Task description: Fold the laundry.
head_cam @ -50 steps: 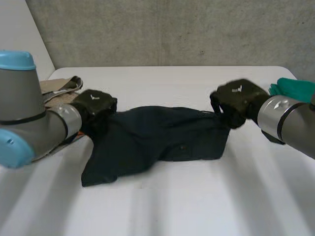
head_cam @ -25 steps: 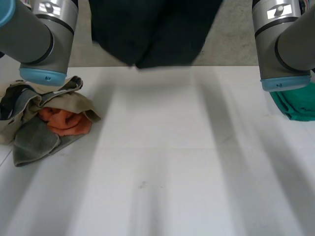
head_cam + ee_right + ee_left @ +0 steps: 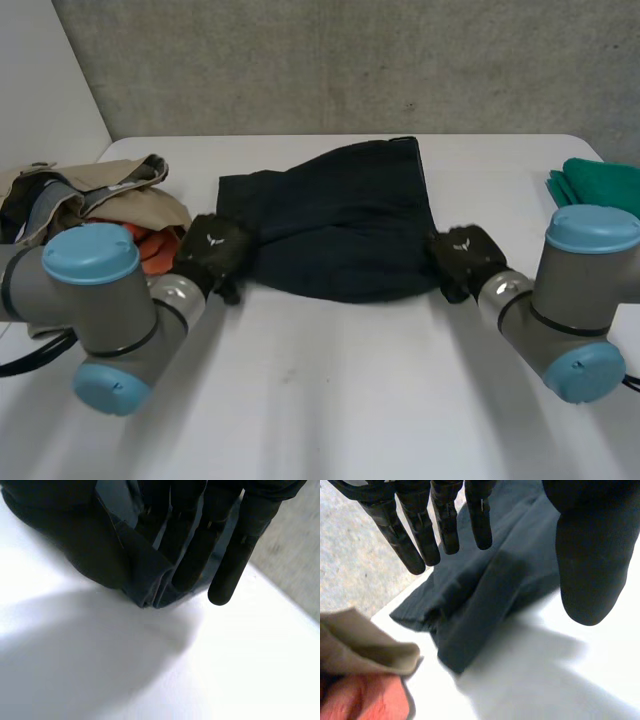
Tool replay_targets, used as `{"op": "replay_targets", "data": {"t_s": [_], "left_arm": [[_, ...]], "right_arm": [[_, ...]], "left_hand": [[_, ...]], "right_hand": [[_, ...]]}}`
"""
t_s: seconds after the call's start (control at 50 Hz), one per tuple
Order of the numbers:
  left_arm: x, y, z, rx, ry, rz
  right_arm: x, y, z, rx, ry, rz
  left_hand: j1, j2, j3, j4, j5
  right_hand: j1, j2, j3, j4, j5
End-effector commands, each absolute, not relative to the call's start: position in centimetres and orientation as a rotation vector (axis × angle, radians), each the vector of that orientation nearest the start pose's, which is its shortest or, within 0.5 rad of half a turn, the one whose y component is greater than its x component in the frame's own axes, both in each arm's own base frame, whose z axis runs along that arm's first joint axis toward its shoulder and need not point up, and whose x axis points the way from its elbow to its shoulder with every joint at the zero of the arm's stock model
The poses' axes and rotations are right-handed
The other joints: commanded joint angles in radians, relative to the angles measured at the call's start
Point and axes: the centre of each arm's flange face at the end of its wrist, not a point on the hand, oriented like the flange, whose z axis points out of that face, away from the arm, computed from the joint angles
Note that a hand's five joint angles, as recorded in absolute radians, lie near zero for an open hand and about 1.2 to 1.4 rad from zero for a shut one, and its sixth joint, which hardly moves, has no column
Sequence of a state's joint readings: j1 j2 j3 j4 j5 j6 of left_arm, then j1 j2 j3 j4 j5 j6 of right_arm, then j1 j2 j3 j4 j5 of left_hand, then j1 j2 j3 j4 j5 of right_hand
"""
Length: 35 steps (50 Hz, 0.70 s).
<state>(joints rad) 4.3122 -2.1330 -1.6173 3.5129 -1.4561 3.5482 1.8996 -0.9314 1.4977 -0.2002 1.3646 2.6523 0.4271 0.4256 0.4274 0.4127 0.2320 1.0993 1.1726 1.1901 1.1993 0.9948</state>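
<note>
We see a dark navy garment (image 3: pixel 340 225) lying spread on a white table (image 3: pixel 330 400), toward the far edge and about midway between the side edges. The left hand (image 3: pixel 213 255) sits at the garment's near left corner, the right hand (image 3: pixel 462 258) at its near right corner.

In the left wrist view, the left fingers (image 3: pixel 422 535) are straight and spread, hovering over a folded edge of the cloth, with the thumb (image 3: pixel 590 555) well apart. They grip nothing. In the right wrist view, the right fingers (image 3: pixel 200 555) are straight and close together, and a bunched corner of the garment sits pinched between them and the thumb (image 3: pixel 85 545).

A pile (image 3: pixel 90 195) of beige and orange clothes rests at the table's left edge, near the left hand. A green cloth (image 3: pixel 600 185) lies at the right edge.

We judge the garment light, soft and limp. It will sag and crease wherever it is unsupported, and its thin layers may slip apart. The best holds look like the two near corners, pinching all layers at once.
</note>
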Motion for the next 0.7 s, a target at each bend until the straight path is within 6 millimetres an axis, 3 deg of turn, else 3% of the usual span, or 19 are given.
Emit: {"op": "replay_targets", "data": {"t_s": [0.02,0.14,0.36,0.52,0.7], "left_arm": [[-25.9,-28.7,16.4,1.060,2.267,-1.998],[-24.8,-28.5,17.1,1.033,2.288,-2.014],[-23.9,-27.4,15.1,1.091,2.447,-1.945],[-25.0,-27.4,13.2,1.175,2.505,-1.896],[-27.1,-29.9,12.0,1.186,2.460,-1.888]], "right_arm": [[24.7,-30.8,14.6,-1.084,2.263,-1.780],[24.4,-30.1,14.9,-1.003,2.272,-1.760],[24.4,-29.7,13.9,-1.002,2.294,-1.713],[24.5,-29.8,14.0,-1.004,2.290,-1.717],[24.3,-29.7,14.0,-0.998,2.298,-1.712]], "left_hand": [[-0.014,-0.013,-0.014,0.000,0.006],[0.115,0.116,0.115,0.129,0.135],[0.711,0.712,0.711,0.725,0.732],[0.503,0.504,0.502,0.517,0.523],[0.300,0.302,0.300,0.315,0.321]], "right_hand": [[0.297,0.224,0.206,0.197,0.227],[0.297,0.224,0.206,0.197,0.227],[0.297,0.224,0.206,0.197,0.227],[0.297,0.224,0.206,0.197,0.227],[0.297,0.224,0.206,0.197,0.227]]}}
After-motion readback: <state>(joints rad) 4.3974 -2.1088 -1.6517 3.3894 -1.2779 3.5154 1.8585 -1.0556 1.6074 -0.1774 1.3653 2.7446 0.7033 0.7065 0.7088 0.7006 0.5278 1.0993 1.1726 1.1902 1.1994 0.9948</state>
